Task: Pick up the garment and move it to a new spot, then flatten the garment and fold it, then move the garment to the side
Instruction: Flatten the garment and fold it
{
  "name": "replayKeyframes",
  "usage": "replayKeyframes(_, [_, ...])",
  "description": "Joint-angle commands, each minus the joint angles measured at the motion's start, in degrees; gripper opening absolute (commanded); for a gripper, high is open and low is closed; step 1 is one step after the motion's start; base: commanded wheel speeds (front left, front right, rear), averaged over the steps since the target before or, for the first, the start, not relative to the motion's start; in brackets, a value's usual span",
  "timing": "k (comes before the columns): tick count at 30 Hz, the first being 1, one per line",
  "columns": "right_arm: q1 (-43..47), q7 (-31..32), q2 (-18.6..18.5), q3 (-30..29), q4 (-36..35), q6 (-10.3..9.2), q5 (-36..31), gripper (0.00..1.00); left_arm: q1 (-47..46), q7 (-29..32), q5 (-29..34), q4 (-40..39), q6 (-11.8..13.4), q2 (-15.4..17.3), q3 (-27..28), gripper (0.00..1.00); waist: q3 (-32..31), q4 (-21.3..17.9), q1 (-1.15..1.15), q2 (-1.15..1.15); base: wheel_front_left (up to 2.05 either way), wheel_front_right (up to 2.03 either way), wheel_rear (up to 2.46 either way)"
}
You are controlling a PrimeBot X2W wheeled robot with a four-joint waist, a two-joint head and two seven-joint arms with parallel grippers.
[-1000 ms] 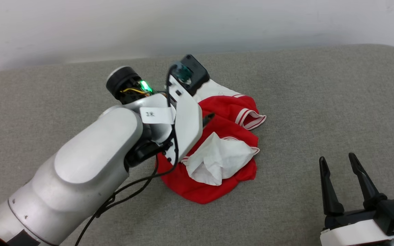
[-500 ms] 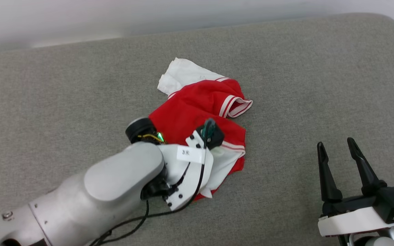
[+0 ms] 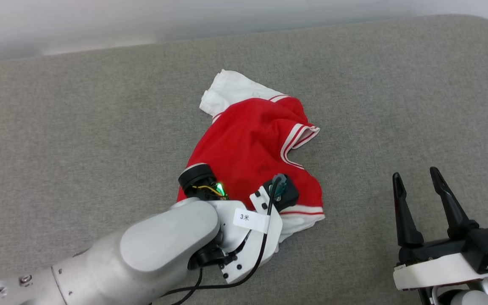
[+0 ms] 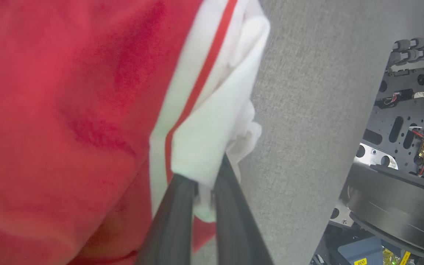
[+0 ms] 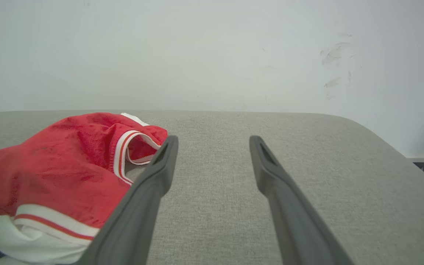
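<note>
the garment (image 3: 252,144) lies bunched in a heap on the grey cushion (image 3: 79,127), well in from the back edge that runs along the white wall (image 5: 212,55) and well apart from the rounded right-hand back corner. its red body is mounded up. a crumpled white sleeve sticks out at the end nearest the back edge, and an opening with red-white striped trim faces the cushion's right side. the near end shows a white band with one red stripe.

the left claw (image 4: 204,180) is at that near end. in the left wrist view its two dark fingers are drawn together on a fold of white cloth just beside the red stripe, the fabric pinched between them with hardly any gap. red cloth lies to one side of the fingers and bare grey cushion to the other. in the head view the pale left arm (image 3: 155,245) reaches in from the lower left, and its wrist covers the near corner of the garment, hiding the fingers.

the right claw (image 3: 415,176) is over bare cushion toward the right side, well apart from the garment. its fingers are spread wide with nothing between them. in the right wrist view the garment sits to the left of them, its near white band partly behind one finger.
</note>
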Motion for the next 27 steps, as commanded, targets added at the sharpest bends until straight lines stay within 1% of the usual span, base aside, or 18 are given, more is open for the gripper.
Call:
replayKeyframes(1, [0.26, -0.14, 0.11, 0.05, 0.12, -0.04, -0.40, 1.00, -0.94, -2.12, -0.32, 0.01, -0.08, -0.13, 0.10, 0.00, -0.84, 0.67, -0.01, 0.00, 0.00, 0.00, 0.00])
replayKeyframes(5, [1.34, -0.14, 0.10, -0.31, 0.18, -0.03, -0.49, 1.00, -2.27, -10.98, -2.08, 1.17, -0.05, 1.08, 0.48, 0.00, -2.47, 1.81, -0.01, 0.00, 0.00, 0.00, 0.00])
replayKeyframes(9, [2.48, -0.14, 0.10, -0.71, 0.01, -0.04, -0.63, 1.00, -1.70, -19.59, -3.67, 2.26, 0.00, 3.82, 4.15, 0.00, -4.00, 3.29, -0.01, 0.00, 0.00, 0.00, 0.00])
replayKeyframes(11, [3.01, -0.14, 0.11, -0.89, 0.02, -0.03, -0.71, 1.00, -0.15, -22.97, -4.56, 2.30, 0.75, 5.79, 6.27, 0.00, -4.65, 4.17, -0.01, 0.00, 0.00, 0.00, 0.00])
replayKeyframes(15, [3.63, -0.14, 0.09, -0.89, 0.11, -0.04, -1.00, 1.00, 3.38, -27.84, -6.23, 1.90, 3.64, 11.08, 9.73, 0.00, -5.58, 5.67, -0.01, 0.00, 0.00, 0.00, 0.00])
replayKeyframes(19, [4.18, -0.14, 0.10, -0.79, 0.06, -0.03, -1.17, 1.00, 8.70, -32.30, -8.38, 2.50, 7.81, 17.07, 13.00, 0.00, -6.09, 6.66, -0.01, 0.00, 0.00, 0.00, 0.00])
replayKeyframes(20, [4.18, -0.14, 0.10, -0.79, 0.06, -0.03, -1.17, 1.00, 8.70, -32.30, -8.38, 2.50, 7.81, 17.07, 13.00, 0.00, -6.09, 6.66, -0.01, 0.00, 0.00, 0.00, 0.00])
replayKeyframes(21, [4.33, -0.14, 0.11, -0.84, 0.02, -0.04, -1.29, 1.00, 12.08, -34.15, -10.54, 2.85, 9.73, 19.18, 14.52, 0.00, -6.25, 7.00, -0.01, 0.00, 0.00, 0.00, 0.00])
replayKeyframes(23, [4.49, -0.14, 0.10, -0.76, -0.04, -0.03, -1.34, 1.00, 15.35, -35.41, -11.75, 3.66, 11.60, 21.85, 15.35, 0.00, -6.25, 7.10, -0.01, 0.00, 0.00, 0.00, 0.00])
replayKeyframes(25, [4.55, -0.14, 0.10, -0.71, -0.07, -0.04, -1.40, 1.00, 18.76, -36.45, -13.41, 4.75, 13.08, 23.52, 15.80, 0.00, -6.17, 7.11, -0.01, 0.00, 0.00, 0.00, 0.00])
replayKeyframes(27, [4.64, -0.14, 0.10, -0.80, 0.01, -0.03, -1.47, 1.00, 22.12, -37.77, -14.99, 6.41, 13.75, 24.55, 16.01, 0.00, -6.03, 7.12, -0.01, 0.00, 0.00, 0.00, 0.00])
